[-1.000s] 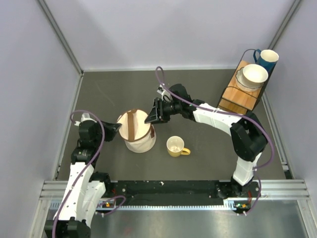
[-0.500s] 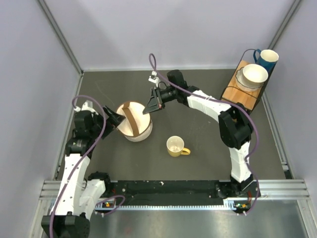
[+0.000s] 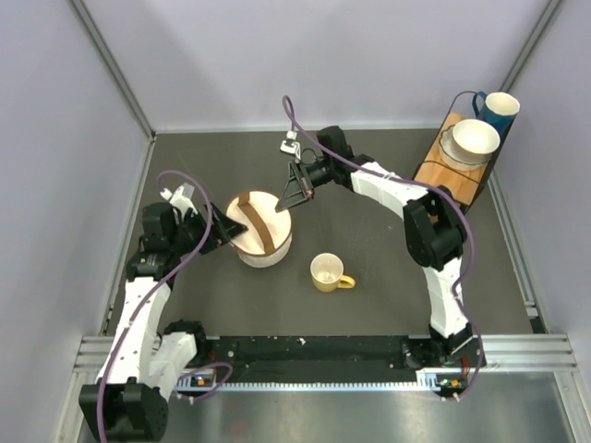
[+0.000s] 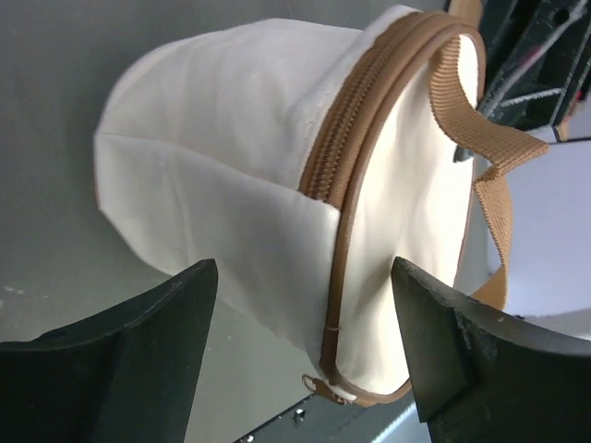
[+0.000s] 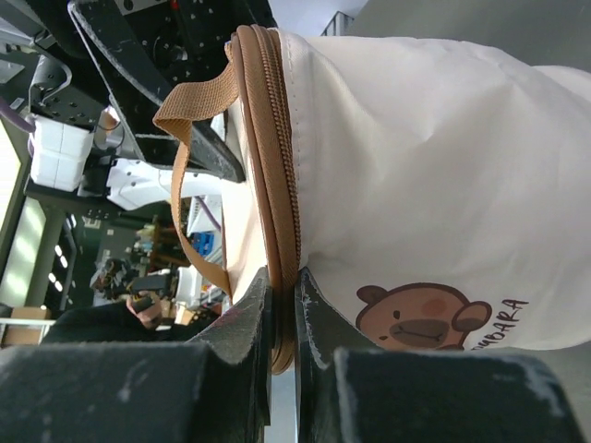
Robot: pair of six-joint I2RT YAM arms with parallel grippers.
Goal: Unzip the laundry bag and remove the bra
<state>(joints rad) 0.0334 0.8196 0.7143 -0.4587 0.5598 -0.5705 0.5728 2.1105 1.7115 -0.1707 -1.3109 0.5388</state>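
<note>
The laundry bag (image 3: 261, 231) is a cream-white drum with a brown strap and a brown zip rim, and it lies tilted on the dark table. My right gripper (image 3: 289, 200) is shut on the brown zip rim at the bag's far right edge; in the right wrist view the gripper (image 5: 282, 286) pinches the rim of the bag (image 5: 416, 157) just left of a bear print. My left gripper (image 3: 222, 236) is open at the bag's left side. In the left wrist view its gripper (image 4: 303, 277) straddles the lower rim of the bag (image 4: 231, 157) without pressing it. The bra is hidden.
A yellow mug (image 3: 327, 272) stands just right of and in front of the bag. At the back right a wooden stand (image 3: 450, 183) carries a white bowl (image 3: 475, 138) and a blue mug (image 3: 500, 109). Grey walls enclose the table.
My left gripper opened and now straddles the bag's left edge. My right gripper closed on the zip rim and pulled it slightly back and right; the bag tilted and shifted.
</note>
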